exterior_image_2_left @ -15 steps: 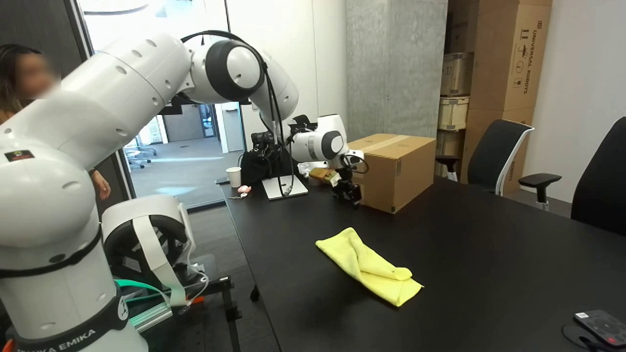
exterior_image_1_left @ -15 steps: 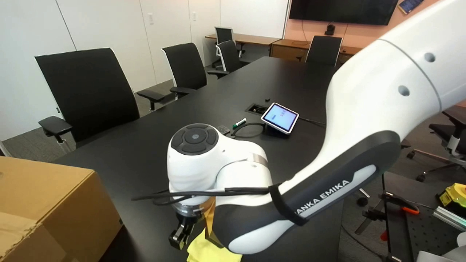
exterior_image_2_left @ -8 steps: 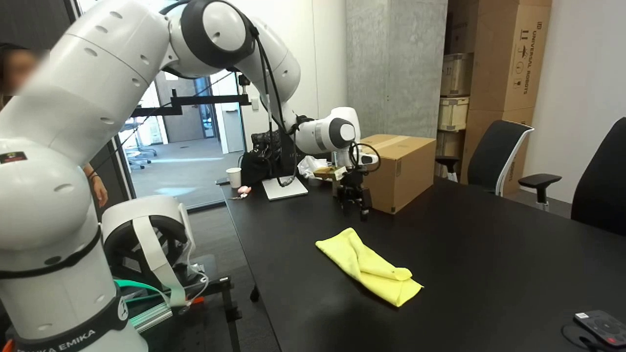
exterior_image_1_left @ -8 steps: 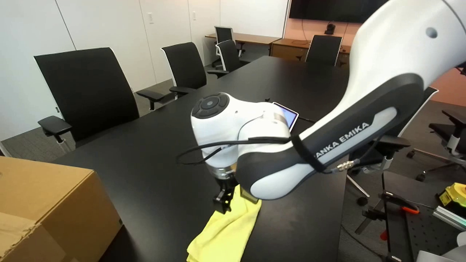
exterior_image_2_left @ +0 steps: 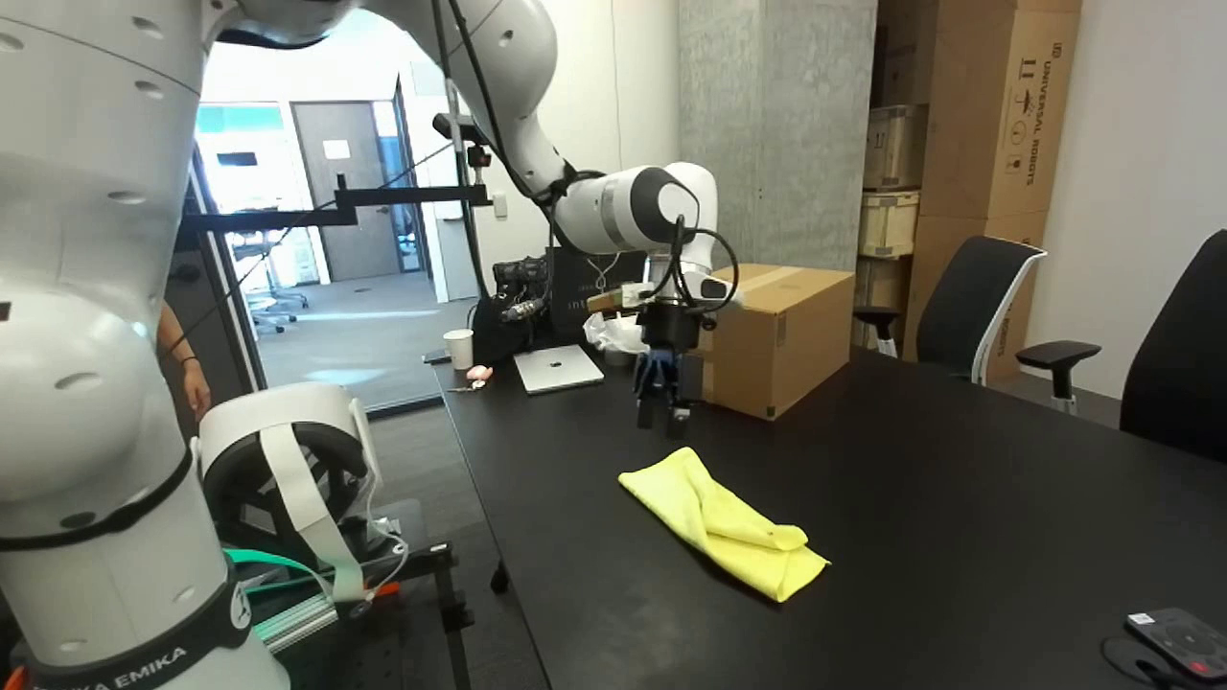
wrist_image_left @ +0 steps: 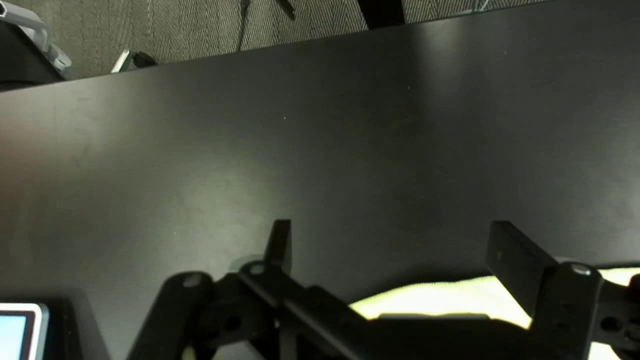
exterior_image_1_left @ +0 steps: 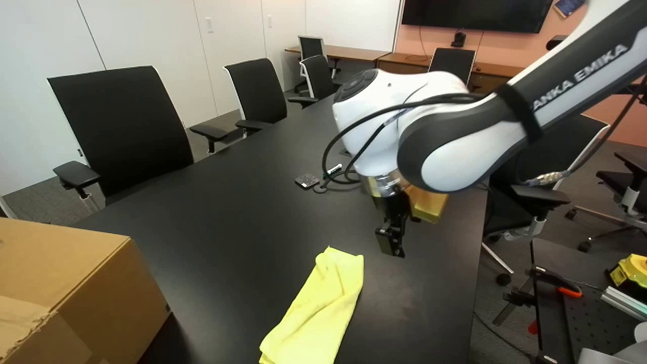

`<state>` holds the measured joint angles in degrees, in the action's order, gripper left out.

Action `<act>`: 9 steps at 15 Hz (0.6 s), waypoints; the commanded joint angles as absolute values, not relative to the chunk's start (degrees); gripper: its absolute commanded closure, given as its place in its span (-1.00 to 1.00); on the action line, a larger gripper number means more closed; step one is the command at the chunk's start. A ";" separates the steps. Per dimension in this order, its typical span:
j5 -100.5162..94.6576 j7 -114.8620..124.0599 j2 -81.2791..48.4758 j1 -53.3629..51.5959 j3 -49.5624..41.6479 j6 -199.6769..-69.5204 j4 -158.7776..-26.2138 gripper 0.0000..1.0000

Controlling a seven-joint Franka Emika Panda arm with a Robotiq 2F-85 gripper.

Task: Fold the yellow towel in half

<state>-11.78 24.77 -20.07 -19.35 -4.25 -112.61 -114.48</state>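
The yellow towel [exterior_image_1_left: 316, 313] lies on the black table as a long, creased strip with a loose fold along it. It also shows whole in an exterior view [exterior_image_2_left: 719, 522]. In the wrist view only its edge shows [wrist_image_left: 440, 297], low in the picture, partly hidden behind the gripper. My gripper [exterior_image_1_left: 391, 246] hangs in the air above the table, fingers down, apart from the towel. It also shows in an exterior view [exterior_image_2_left: 663, 422]. In the wrist view the gripper [wrist_image_left: 390, 227] is open, with its fingers wide apart and bare table between the tips.
A cardboard box [exterior_image_1_left: 111, 293] stands on the table. A tablet [wrist_image_left: 15, 330] shows at the wrist view's lower left. A marker [exterior_image_1_left: 333, 170], a small dark square object [exterior_image_1_left: 307, 181] and a cable lie nearby. A laptop [exterior_image_2_left: 559, 369], a cup [exterior_image_2_left: 459, 347] and a remote [exterior_image_2_left: 1184, 642] are on the table.
The arm has swung up and away from the cardboard box, past the towel toward the tablet's side. The towel has not moved and is now uncovered in both exterior views.
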 commanded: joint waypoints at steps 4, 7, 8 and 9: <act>-14.23 20.84 3.84 -12.64 0.48 -113.35 -131.37 -1.00; -14.09 16.82 13.54 -9.86 1.77 -113.94 -136.65 -1.00; -14.10 15.38 16.77 -9.11 2.09 -113.80 -138.19 -1.00; -14.34 13.74 20.00 -8.26 2.13 -114.83 -139.81 -1.00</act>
<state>-13.10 18.15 8.69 -11.30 0.64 -111.78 -132.49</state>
